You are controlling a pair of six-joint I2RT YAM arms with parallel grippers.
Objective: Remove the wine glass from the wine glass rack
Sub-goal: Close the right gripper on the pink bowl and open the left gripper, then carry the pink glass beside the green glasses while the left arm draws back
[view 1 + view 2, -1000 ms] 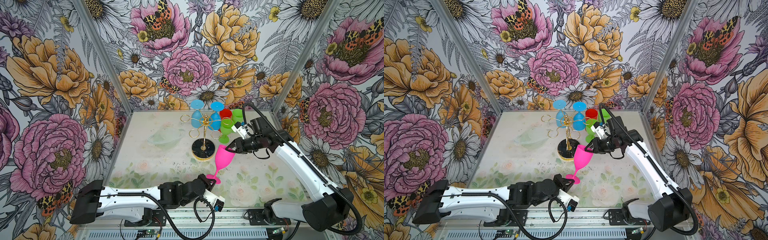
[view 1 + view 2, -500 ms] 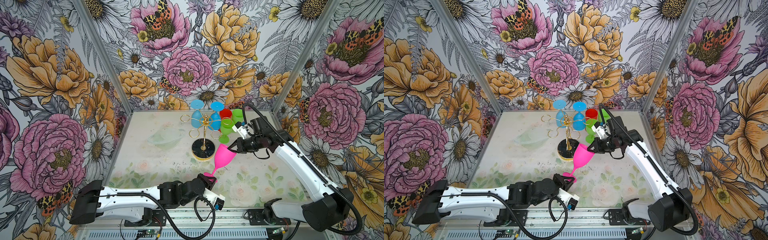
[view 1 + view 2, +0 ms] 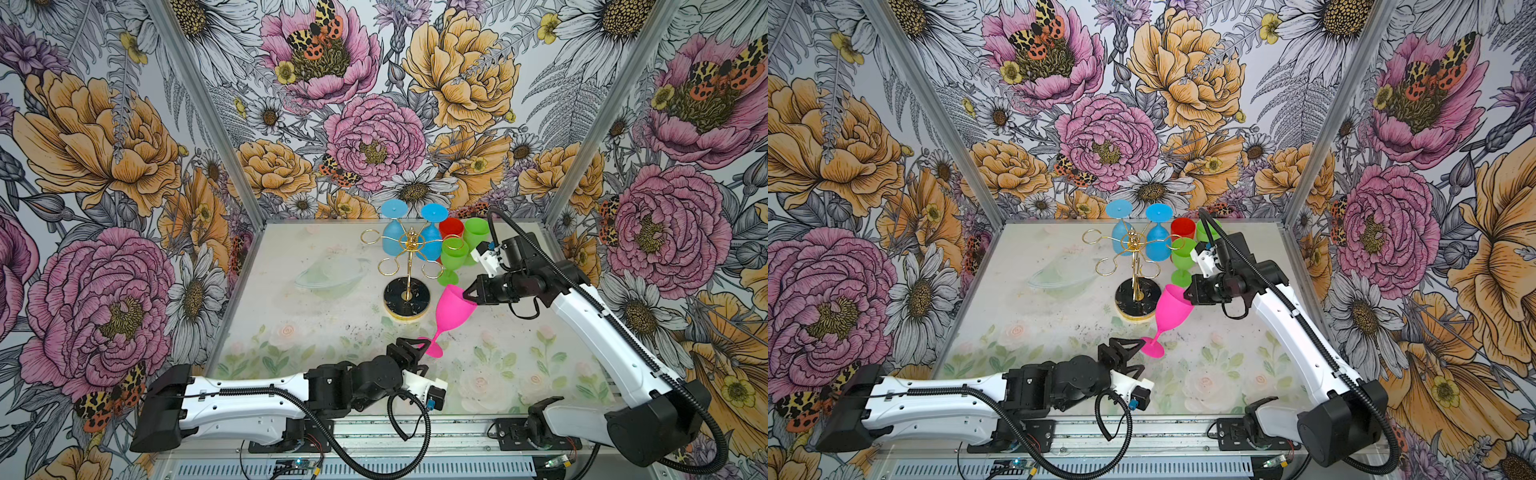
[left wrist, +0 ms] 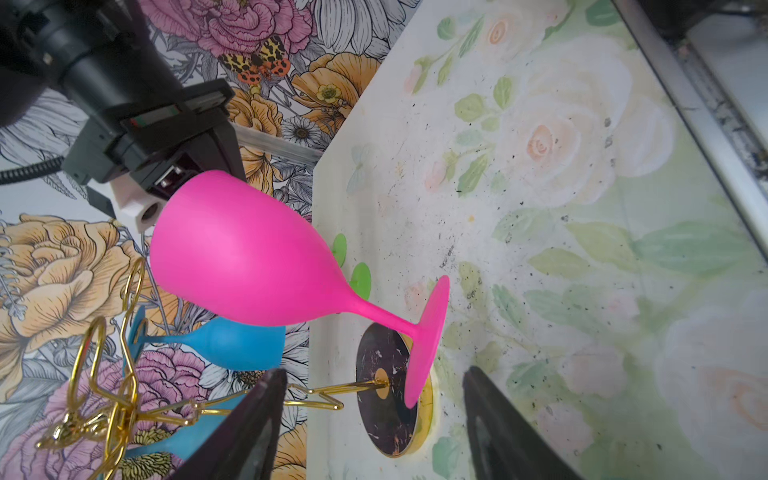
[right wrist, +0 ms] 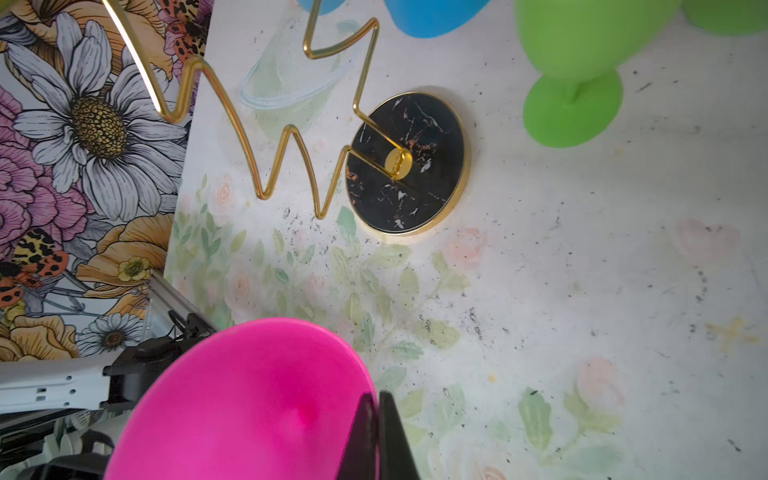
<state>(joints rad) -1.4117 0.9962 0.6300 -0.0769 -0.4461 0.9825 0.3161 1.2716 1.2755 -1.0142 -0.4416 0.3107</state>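
Observation:
A pink wine glass [image 3: 455, 309] [image 3: 1173, 309] hangs tilted in front of the wine glass rack [image 3: 409, 270] [image 3: 1136, 270], free of its gold loops. My right gripper [image 3: 468, 293] [image 5: 376, 399] is shut on the bowl's rim, one finger inside and one outside. The glass's foot [image 3: 432, 349] points toward my left gripper [image 3: 419, 355] [image 4: 374, 372], which stands open just short of it with nothing between its fingers. In the left wrist view the glass [image 4: 249, 257] crosses in front of the rack's black marbled base [image 4: 386, 395]. Two blue glasses [image 3: 392, 241] hang upside down on the rack.
Two green glasses [image 3: 453, 257] and a red one [image 3: 451, 227] stand behind my right gripper at the back right. A pale dish [image 3: 330, 272] shape is printed on the table top left of the rack. The flowered walls close in the table on three sides.
My left gripper has opened and let go of the pink glass's foot. My right gripper has shut on the rim, and the glass has shifted slightly.

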